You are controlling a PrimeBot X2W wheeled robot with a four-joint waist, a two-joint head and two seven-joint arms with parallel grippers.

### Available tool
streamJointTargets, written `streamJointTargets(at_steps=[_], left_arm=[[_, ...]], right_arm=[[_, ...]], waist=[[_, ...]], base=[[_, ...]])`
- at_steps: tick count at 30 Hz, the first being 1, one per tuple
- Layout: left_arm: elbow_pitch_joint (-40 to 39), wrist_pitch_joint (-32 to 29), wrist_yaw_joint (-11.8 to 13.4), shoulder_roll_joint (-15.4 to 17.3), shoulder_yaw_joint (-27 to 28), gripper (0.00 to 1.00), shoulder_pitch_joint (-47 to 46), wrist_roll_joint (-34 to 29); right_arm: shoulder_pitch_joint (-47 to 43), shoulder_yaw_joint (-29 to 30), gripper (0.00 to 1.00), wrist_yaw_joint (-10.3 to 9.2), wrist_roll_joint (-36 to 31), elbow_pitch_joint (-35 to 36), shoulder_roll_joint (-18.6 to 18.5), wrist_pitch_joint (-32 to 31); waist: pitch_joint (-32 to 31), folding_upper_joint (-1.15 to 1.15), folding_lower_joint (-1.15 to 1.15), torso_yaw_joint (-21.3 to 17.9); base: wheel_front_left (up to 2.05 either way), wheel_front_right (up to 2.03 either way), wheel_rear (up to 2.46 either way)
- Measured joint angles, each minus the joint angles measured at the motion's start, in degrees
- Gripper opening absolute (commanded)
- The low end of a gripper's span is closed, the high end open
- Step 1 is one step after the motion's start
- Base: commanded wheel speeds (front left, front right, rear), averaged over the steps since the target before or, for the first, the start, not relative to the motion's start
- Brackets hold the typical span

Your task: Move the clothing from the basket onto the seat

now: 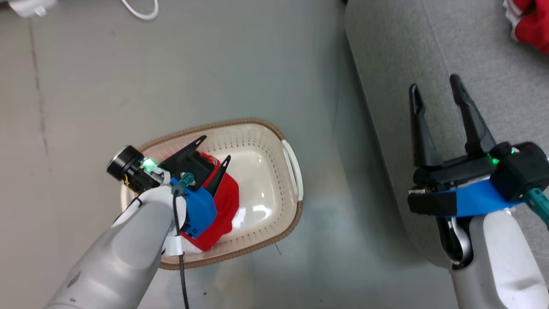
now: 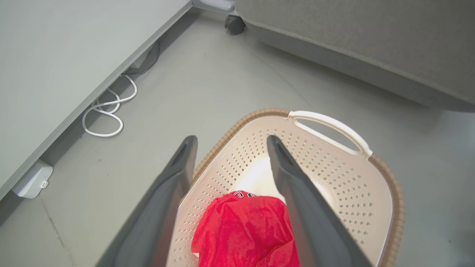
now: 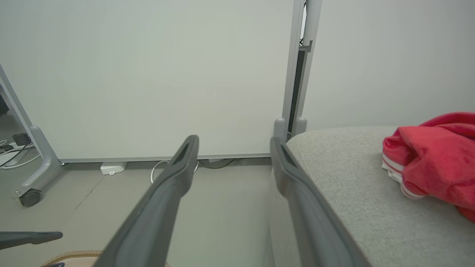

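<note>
Head view: crumpled red garment (image 1: 225, 201) in cream basket (image 1: 240, 122); left tool (image 1: 214, 148), right tool (image 1: 434, 83) gape empty.

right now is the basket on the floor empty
No, a bunched red garment lies inside the basket at its near end, seen plainly in the left wrist view.

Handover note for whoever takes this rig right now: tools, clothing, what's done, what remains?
Left tool: open, empty, poised over the red garment in the basket.
Right tool: open, empty, above the seat edge.
Done: the other garment lies on the seat.
Left: grasp the basket's garment and carry it to the seat.
</note>
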State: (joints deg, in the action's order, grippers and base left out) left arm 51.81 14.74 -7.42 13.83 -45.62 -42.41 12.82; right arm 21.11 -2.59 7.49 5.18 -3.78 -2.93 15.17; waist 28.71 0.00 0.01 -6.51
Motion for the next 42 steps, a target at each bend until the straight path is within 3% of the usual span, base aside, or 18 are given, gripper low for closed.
streamJointTargets(at_steps=[10,14,26,34,42], left_arm=[[9.2,-7.7,0.0,0.1,-20.9,1.0,-8.9,5.5],[10.6,-11.8,0.0,0.6,-26.1,1.0,-11.7,7.3],[9.2,-23.3,0.0,2.7,-27.7,1.0,-13.2,2.6],[9.1,-25.7,0.0,5.4,-27.8,1.0,-14.1,-1.7],[10.6,-26.0,0.0,5.5,-27.8,1.0,-16.4,-2.1]], right_arm=[[5.0,-0.1,1.0,0.0,-0.1,2.8,0.0,0.0],[6.5,-0.2,1.0,0.0,0.0,3.9,0.0,0.0],[8.7,-0.8,1.0,0.0,0.5,7.9,0.0,0.0],[9.2,-0.5,1.0,0.0,0.9,10.6,0.0,0.0],[9.2,0.2,1.0,0.0,1.0,12.9,0.0,0.0]], waist=[[9.7,0.0,0.0,-2.0],[13.1,0.0,0.0,-2.7],[22.2,0.0,0.0,-4.7],[26.8,0.0,0.0,-6.2],[30.3,0.0,0.0,-7.1]], base=[[0.0,0.0,0.0],[0.0,0.0,0.0],[0.0,0.0,0.0],[0.0,0.0,0.0],[0.0,0.0,0.0]])
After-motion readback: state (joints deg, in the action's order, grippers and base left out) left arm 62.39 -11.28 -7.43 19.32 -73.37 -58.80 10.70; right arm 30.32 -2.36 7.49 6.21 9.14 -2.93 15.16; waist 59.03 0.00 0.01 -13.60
